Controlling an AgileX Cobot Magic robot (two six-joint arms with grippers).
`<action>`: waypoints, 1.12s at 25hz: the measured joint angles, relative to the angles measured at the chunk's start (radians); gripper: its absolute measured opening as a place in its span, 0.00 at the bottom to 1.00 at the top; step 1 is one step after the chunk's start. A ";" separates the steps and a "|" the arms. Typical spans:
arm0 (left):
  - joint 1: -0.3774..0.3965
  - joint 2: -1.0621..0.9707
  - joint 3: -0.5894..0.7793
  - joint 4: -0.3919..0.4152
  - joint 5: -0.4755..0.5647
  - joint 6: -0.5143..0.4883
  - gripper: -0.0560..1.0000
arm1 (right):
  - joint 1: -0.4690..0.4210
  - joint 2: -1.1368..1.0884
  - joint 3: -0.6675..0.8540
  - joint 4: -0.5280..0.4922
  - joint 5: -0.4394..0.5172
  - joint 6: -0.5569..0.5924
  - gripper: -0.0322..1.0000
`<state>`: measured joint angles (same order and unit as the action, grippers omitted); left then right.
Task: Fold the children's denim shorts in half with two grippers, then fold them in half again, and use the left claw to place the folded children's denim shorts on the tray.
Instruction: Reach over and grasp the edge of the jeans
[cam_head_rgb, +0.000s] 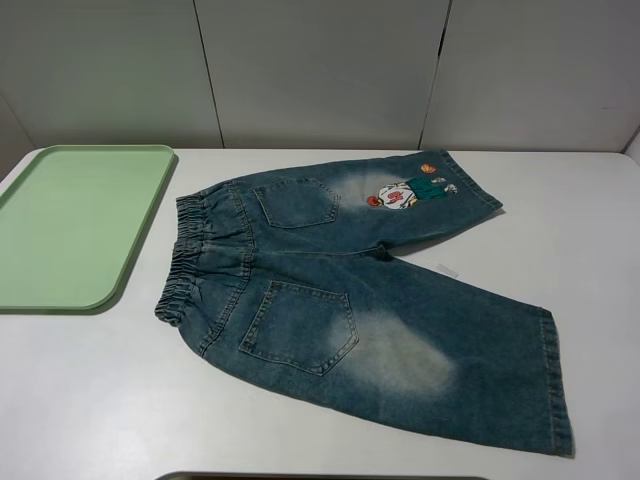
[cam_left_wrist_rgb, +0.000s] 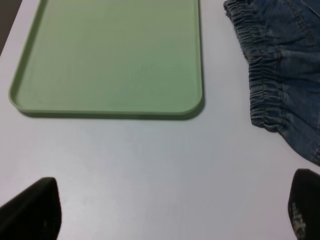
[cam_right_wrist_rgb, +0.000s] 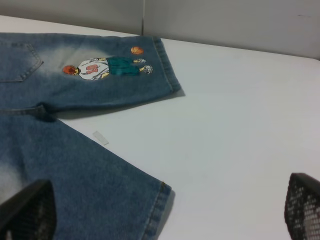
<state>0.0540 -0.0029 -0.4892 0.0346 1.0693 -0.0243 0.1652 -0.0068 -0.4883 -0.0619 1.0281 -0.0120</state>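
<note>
The tray lies at the far left of the table: a flat rectangle of pale green plastic with rounded corners and a low rim, its left corner cut off by the frame. The shorts lie outside it, just beside its right edge, spread flat on the table.

The left end effector shows only in its wrist view, as two black fingers cut off at the picture's edge. They stand wide apart and released, gripping nothing, above bare table near the tray's rim and the waistband.

The shorts are faded blue-green denim. The gathered elastic waistband faces the tray, and the legs fan out to the right. Two stitched back pockets face up, with pale bleached patches beside them. A small cartoon patch of a figure with a ball sits on the far leg. A small white scrap lies between the legs; what it is cannot be made out.

The right end effector is likewise released, its textured black fingers spread wide. One is above the near leg by the hem, the other above bare table.
</note>
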 joint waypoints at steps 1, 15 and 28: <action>0.000 0.000 0.000 0.000 0.000 0.000 0.90 | 0.000 0.000 0.000 0.000 0.000 0.000 0.70; 0.000 0.000 0.000 0.000 0.000 0.000 0.90 | 0.000 0.000 0.000 0.000 0.000 0.000 0.70; -0.075 0.000 0.000 0.000 0.000 0.000 0.90 | 0.000 0.000 0.000 0.000 0.000 0.000 0.70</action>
<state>-0.0208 -0.0029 -0.4892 0.0346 1.0693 -0.0243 0.1652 -0.0068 -0.4883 -0.0619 1.0281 -0.0120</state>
